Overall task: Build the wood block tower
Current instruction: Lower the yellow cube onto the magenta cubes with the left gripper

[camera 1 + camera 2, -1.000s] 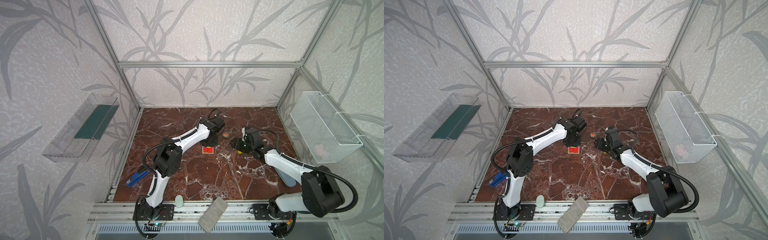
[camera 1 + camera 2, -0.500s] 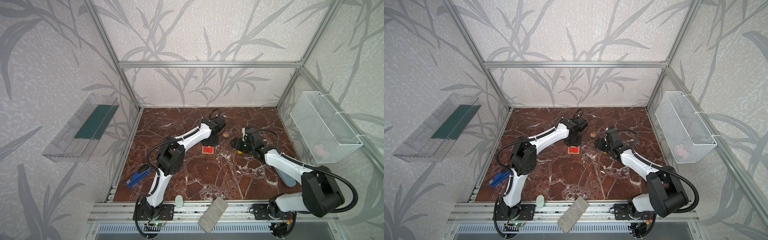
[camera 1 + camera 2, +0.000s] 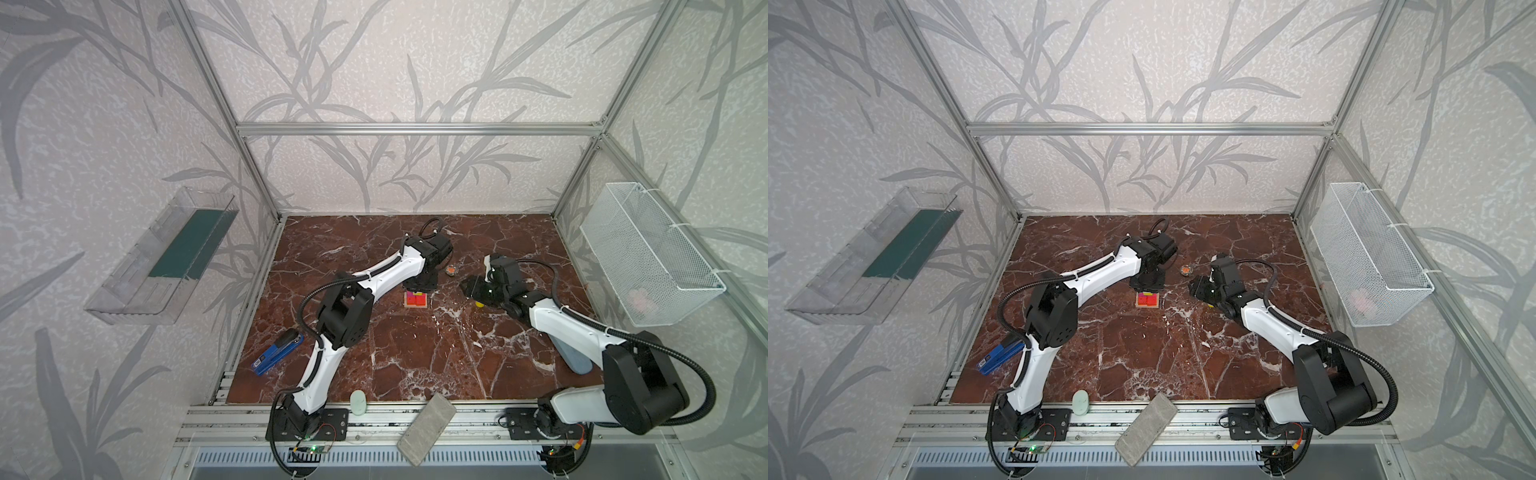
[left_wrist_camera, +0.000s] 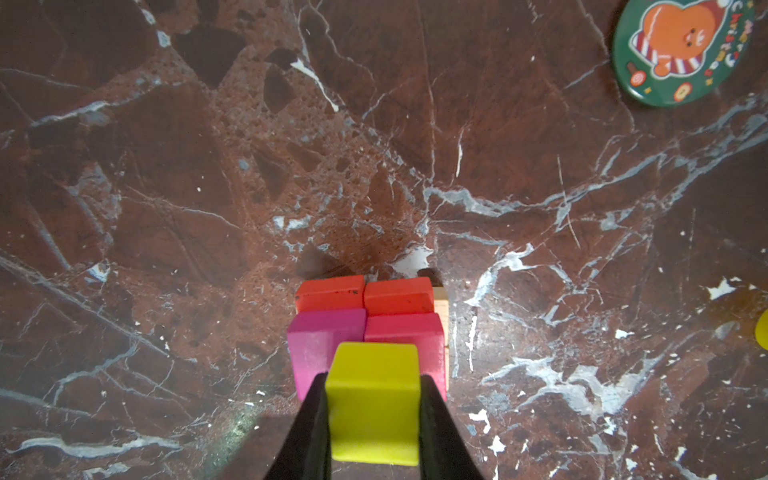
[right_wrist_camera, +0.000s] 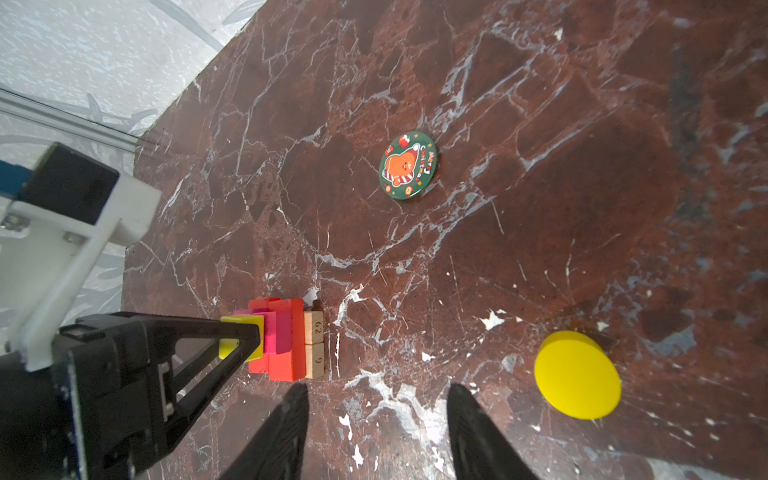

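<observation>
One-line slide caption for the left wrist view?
Left gripper grips a yellow cube over two magenta cubes stacked on red blocks; a Christmas badge lies apart on the table.

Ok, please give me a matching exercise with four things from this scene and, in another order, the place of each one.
Things:
1 yellow cube
2 yellow cylinder
3 stapler
4 grey brick

Places:
a across the front rail
b on the table near the open right gripper
c held in the left gripper
d by the table's left edge

Pairs: 1-c, 2-b, 3-d, 4-a
</observation>
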Robot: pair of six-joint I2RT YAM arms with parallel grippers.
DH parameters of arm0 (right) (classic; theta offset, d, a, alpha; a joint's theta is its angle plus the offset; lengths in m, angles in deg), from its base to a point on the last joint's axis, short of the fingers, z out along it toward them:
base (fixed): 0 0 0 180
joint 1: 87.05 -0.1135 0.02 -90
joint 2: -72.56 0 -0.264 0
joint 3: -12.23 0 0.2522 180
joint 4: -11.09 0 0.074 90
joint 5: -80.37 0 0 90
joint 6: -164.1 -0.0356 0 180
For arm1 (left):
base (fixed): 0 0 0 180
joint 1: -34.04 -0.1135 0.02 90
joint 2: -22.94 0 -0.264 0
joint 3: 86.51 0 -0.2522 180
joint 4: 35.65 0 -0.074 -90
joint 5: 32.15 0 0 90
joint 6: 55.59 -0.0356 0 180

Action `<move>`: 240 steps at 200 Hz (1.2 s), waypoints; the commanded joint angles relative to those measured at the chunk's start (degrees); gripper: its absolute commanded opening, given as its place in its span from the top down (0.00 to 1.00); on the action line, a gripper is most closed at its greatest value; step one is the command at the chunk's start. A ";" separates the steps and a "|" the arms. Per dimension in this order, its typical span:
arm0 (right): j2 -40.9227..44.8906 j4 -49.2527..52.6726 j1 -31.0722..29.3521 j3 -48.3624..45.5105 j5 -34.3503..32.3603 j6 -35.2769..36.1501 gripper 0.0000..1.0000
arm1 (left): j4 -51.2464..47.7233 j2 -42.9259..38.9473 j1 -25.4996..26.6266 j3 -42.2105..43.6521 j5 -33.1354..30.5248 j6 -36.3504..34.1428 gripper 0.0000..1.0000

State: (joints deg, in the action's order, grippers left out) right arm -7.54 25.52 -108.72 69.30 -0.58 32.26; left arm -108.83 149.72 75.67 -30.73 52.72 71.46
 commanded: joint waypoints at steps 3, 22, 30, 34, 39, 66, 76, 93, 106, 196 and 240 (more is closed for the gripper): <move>0.77 -0.38 0.31 -0.55 0.08 0.54 0.45 | -2.45 0.31 -0.32 -1.87 -1.82 0.33 1.00; 0.64 -0.39 0.31 -0.52 0.08 0.54 0.45 | -2.50 0.32 -0.40 -1.66 -1.95 0.33 1.00; 0.57 -0.38 0.31 -0.52 0.08 0.54 0.45 | -2.49 0.34 -0.41 -1.52 -1.94 0.35 1.00; 0.55 -0.38 0.32 -0.59 0.08 0.54 0.45 | -2.44 0.44 -0.41 -1.44 -1.93 0.31 1.00; 0.55 -0.39 0.31 -0.51 0.08 0.54 0.45 | -2.42 0.41 -0.41 -1.43 -1.95 0.36 1.00; 0.58 -0.36 0.31 -0.53 0.08 0.54 0.45 | -2.28 0.48 -0.49 -1.34 -1.73 0.53 1.00; 0.52 -0.37 0.36 -0.55 0.08 0.54 0.45 | -2.28 0.54 -0.49 -1.35 -1.73 0.51 1.00; 0.47 -0.46 0.34 -0.48 0.08 0.51 0.45 | -2.37 0.66 -0.49 -1.34 -1.93 0.39 1.00; 0.43 -0.48 0.33 -0.50 0.08 0.54 0.45 | -2.45 0.66 -0.57 -1.34 -1.99 0.38 1.00; 0.12 -0.58 0.33 -0.48 0.16 0.45 0.45 | -2.31 0.90 -0.58 -1.30 -1.82 0.64 0.95; -0.06 -0.67 0.38 -0.49 0.21 0.44 0.45 | -2.38 0.92 -0.58 -0.98 -1.82 0.65 0.91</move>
State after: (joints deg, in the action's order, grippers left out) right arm -7.56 25.52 -108.72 69.30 -0.58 32.26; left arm -109.05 149.91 75.23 -30.90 51.94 71.49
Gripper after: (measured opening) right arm 0.548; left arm 0.255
